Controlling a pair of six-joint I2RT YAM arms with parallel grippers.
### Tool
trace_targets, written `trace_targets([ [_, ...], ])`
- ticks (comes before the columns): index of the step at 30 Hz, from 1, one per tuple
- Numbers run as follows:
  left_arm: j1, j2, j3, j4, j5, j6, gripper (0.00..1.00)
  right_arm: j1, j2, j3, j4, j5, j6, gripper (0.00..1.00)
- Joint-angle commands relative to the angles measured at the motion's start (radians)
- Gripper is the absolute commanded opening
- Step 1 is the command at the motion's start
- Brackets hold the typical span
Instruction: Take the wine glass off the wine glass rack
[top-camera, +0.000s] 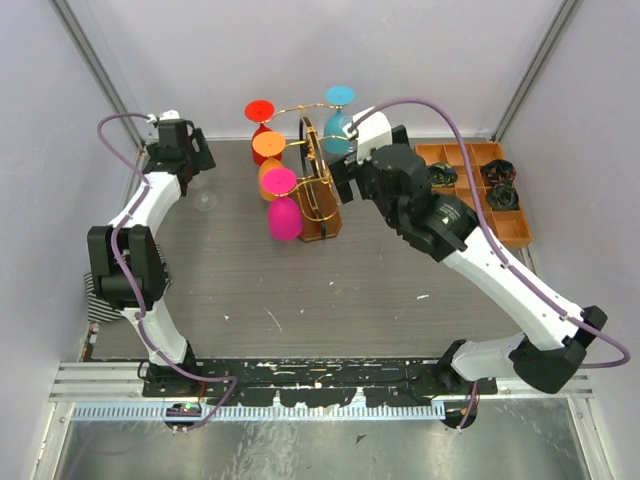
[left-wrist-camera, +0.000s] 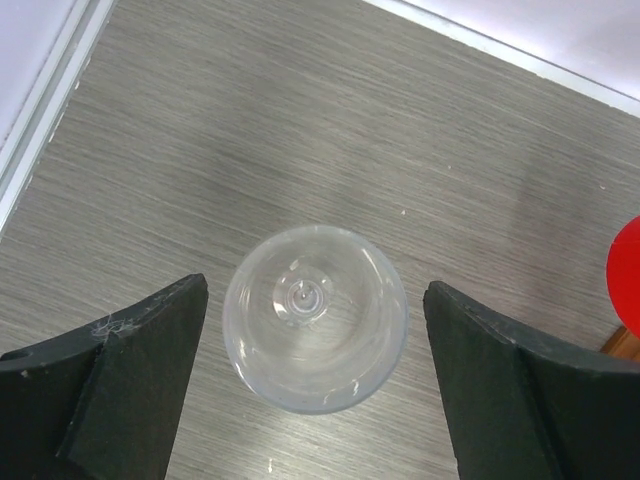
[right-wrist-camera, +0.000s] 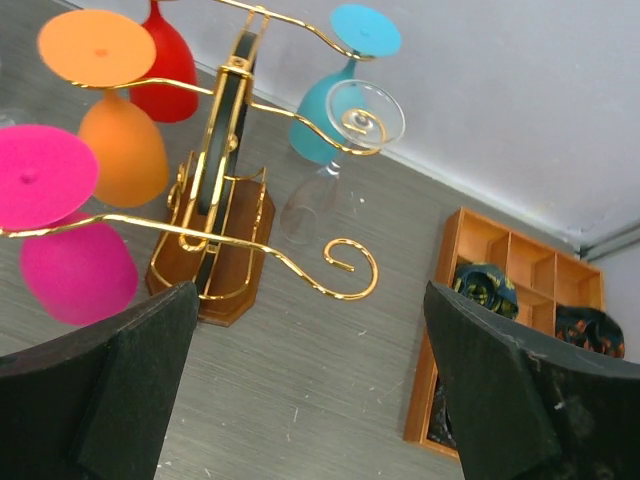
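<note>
Left wrist view: red glass (left-wrist-camera: 628, 275) was cut by the right edge; only a sliver showed. Right wrist view: compartment tray (right-wrist-camera: 500, 245) was partly hidden behind the right gripper finger; its dark contents (right-wrist-camera: 483, 280) were unidentifiable. Top view: right arm (top-camera: 500, 270) hid part of the wine glass rack (top-camera: 322, 215).

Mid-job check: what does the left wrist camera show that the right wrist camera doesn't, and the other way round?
Left wrist only: a standing clear glass between the fingers of the open left gripper, with gaps on both sides.

Right wrist only: the gold rack with a pink glass, orange glass, blue glass and hanging clear glass, one curl bare, plus the wooden tray and the open right gripper.

Both: the grey table and the red glass, which is only a sliver at the left view's edge.
</note>
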Motion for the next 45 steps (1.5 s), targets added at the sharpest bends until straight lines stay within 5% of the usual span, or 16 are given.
trace_targets([
  [1,0.001,-0.06,0.039,-0.038,0.001,-0.015,0.99,-0.099,0.031,0.139,-0.06,-0.018,0.19,1.0],
  [3,0.001,-0.091,0.045,-0.053,-0.002,-0.022,0.98,-0.206,0.066,0.193,-0.12,-0.105,0.266,0.99],
  [8,0.001,-0.159,0.104,-0.117,-0.001,-0.035,0.98,-0.391,0.142,0.238,-0.163,-0.431,0.414,0.75],
  [14,0.001,-0.247,0.177,-0.195,0.036,-0.057,0.98,-0.562,0.306,0.326,-0.081,-0.757,0.559,0.76],
  [17,0.001,-0.304,0.169,-0.224,0.118,-0.127,0.98,-0.616,0.388,0.362,-0.002,-0.885,0.666,0.65],
  [28,-0.005,-0.582,-0.042,-0.274,0.321,-0.349,0.98,-0.653,0.633,0.563,0.026,-0.929,0.769,0.56],
  [45,-0.005,-0.713,-0.074,-0.369,0.377,-0.291,0.98,-0.655,0.683,0.506,0.079,-0.917,0.775,0.48],
])
